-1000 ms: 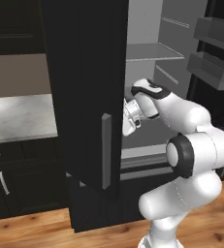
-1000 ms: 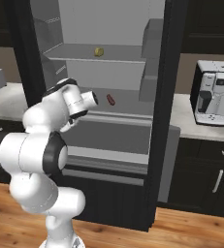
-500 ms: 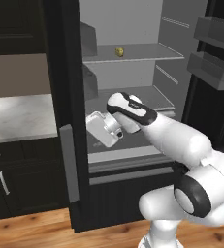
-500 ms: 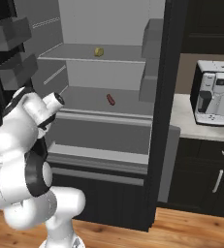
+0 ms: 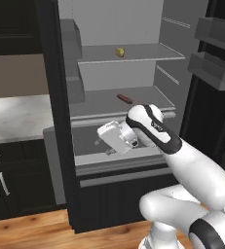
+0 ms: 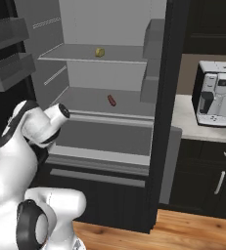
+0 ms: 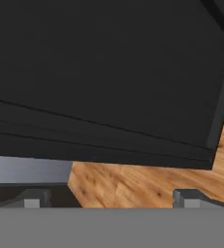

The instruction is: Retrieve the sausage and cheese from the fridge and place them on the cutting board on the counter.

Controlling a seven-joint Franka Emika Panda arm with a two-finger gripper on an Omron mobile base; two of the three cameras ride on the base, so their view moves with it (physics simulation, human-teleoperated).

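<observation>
Left base view gives me the fridge (image 5: pixel 182 58) with both doors swung wide and its grey inside open to me. I see the cheese (image 5: pixel 119 51) on the upper shelf, near the middle and toward the front edge. On the shelf below lies the sausage (image 5: pixel 124 99), roughly mid-shelf and angled, well apart from the cheese. My gripper (image 5: pixel 110 138) is low in front of the fridge, below the front edge of the sausage's shelf and over the grey drawer top, with the hand pointing toward the left door. It is clear of both foods.

From the right base view I get the same layout mirrored: the cheese (image 6: pixel 100 52) on the upper shelf, the sausage (image 6: pixel 111 100) on the lower one, just behind its middle. The arm's white wrist sits at the fridge's lower left there, and the fingers are hidden from me. To the right of the fridge the counter (image 6: pixel 195 124) carries a white coffee machine (image 6: pixel 215 93), standing upright toward the back edge.

In the hand view I look at a dark panel of the fridge and a strip of wooden floor (image 7: pixel 133 186). The two fingertips (image 7: pixel 33 199) rise far apart at the bottom corners, so the jaws are spread wide with nothing between them.
</observation>
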